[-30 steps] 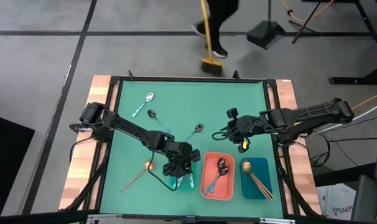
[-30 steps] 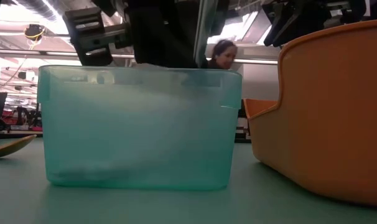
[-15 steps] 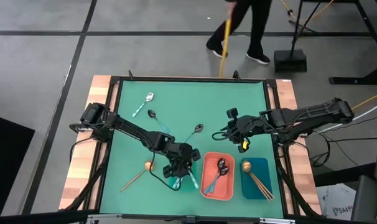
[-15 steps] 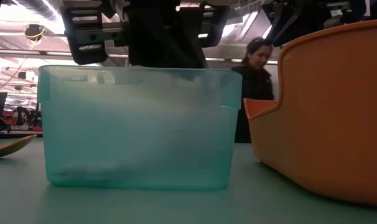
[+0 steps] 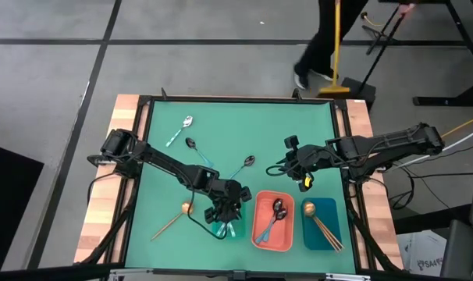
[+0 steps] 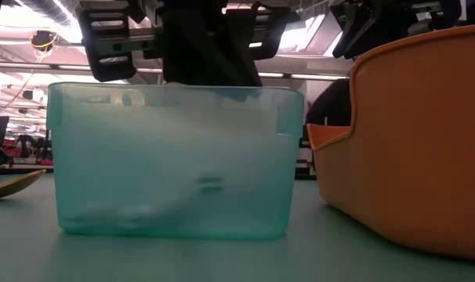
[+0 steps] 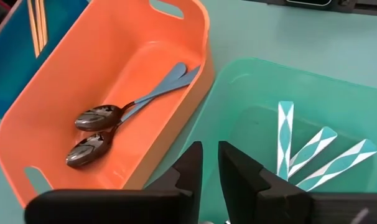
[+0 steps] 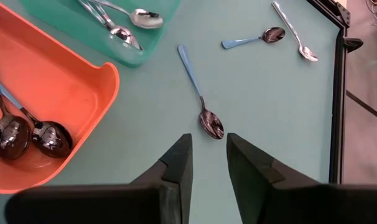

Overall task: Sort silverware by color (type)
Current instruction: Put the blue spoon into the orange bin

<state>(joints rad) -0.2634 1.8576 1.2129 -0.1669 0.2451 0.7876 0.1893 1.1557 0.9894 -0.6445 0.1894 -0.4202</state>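
Though hovering over the teal tray (image 5: 225, 230) with fingers slightly parted and empty, left gripper (image 5: 225, 209) hides its spoons (image 7: 313, 152) from above; right gripper (image 5: 293, 156) likewise parted, empty.

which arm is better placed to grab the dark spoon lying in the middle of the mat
Right, probably. The right hand sits empty just short of the dark spoon, fingers aimed at its bowl. The left hand hangs over the teal tray, farther from it.
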